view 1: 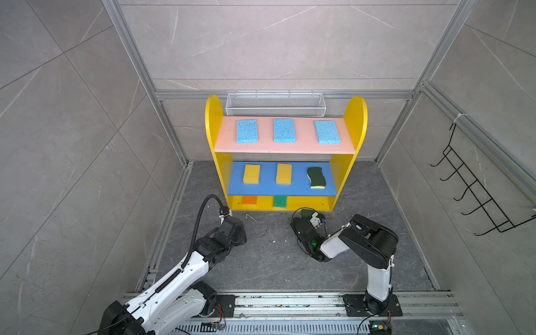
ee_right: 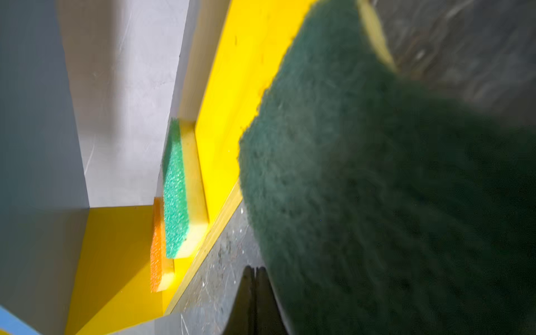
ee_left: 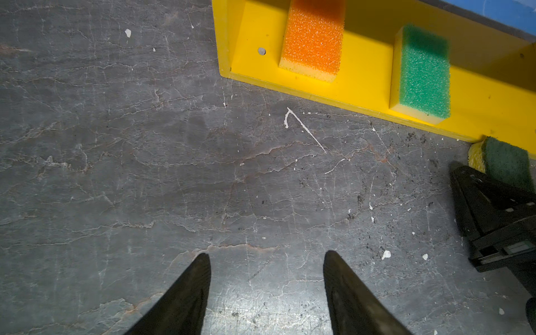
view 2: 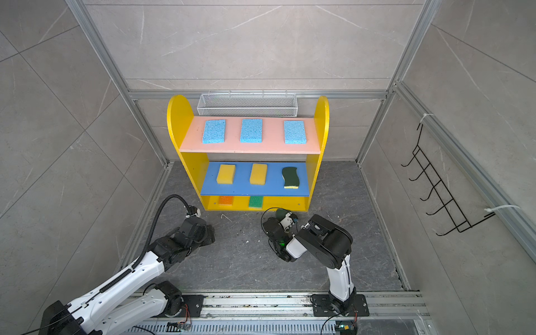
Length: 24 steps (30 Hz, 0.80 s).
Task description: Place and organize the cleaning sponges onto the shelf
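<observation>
Grey stone desk (view 1: pixel 269 261), near side: left gripper (ee_left: pixel 266 255) hovers released and empty; right gripper (ee_right: pixel 255 271) is clenched, dark-green sponge (ee_left: pixel 506 166) lying against it at the shelf (view 1: pixel 213 121) front lip, grasp unconfirmed. Bottom tier (ee_left: pixel 362 66) holds orange sponge (ee_left: pixel 313 37) and bright-green sponge (ee_left: pixel 423 72); blue board (view 1: pixel 266 188), two yellow sponges (view 1: pixel 251 174) and a wavy dark-green sponge (view 1: pixel 316 177); pink board (view 1: pixel 301 145), three light-blue sponges (view 1: pixel 284 130).

Shelf (view 1: pixel 214 121): yellow round-top sides, pink top board, blue mid, yellow btm; upright on floor by back wall. Top: 3 blue sponges (view 1: pixel 246 131) (view 1: pixel 284 130) (view 1: pixel 327 132), flat, spaced in a row. Mid: 2 yellow sponges (view 1: pixel 251 174) (view 1: pixel 284 173) flat at L & ctr; dk-green wavy sponge (view 1: pixel 316 177) flat at R, green side up. Btm: orange sponge (view 1: pixel 249 200) L, green sponge (view 1: pixel 280 202) ctr, both flat w/ yellow backing under. 2nd dk-green sponge (ee_left: pixel 506 164) off shelf, just by btm board's front edge, tilted.
</observation>
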Motion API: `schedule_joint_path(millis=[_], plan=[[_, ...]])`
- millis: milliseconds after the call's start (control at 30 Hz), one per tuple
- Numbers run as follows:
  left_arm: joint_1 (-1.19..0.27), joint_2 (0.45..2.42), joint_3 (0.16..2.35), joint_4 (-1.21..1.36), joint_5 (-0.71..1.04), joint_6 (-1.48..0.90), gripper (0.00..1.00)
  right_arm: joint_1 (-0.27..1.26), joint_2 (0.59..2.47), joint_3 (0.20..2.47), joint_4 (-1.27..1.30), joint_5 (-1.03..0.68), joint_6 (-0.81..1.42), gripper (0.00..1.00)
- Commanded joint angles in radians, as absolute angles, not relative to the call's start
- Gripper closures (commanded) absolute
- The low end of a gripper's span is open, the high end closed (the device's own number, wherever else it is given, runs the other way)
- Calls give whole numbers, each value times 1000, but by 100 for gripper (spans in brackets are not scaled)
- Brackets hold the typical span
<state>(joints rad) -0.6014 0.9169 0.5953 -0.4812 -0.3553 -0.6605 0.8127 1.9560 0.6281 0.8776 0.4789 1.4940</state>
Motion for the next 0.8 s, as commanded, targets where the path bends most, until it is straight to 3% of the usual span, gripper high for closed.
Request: schedule_joint_path(millis=[0,333,767], plan=[[-595,904,588,-452,-339,-639,35,812,1964,649,851,488,1458,100],[-584,873,562,-449,-339,-644,36,872,1945,745,830,459,1326,100],[-569,831,512,-435,-329,-650,36,885,2026,801,867,428,1361,100]])
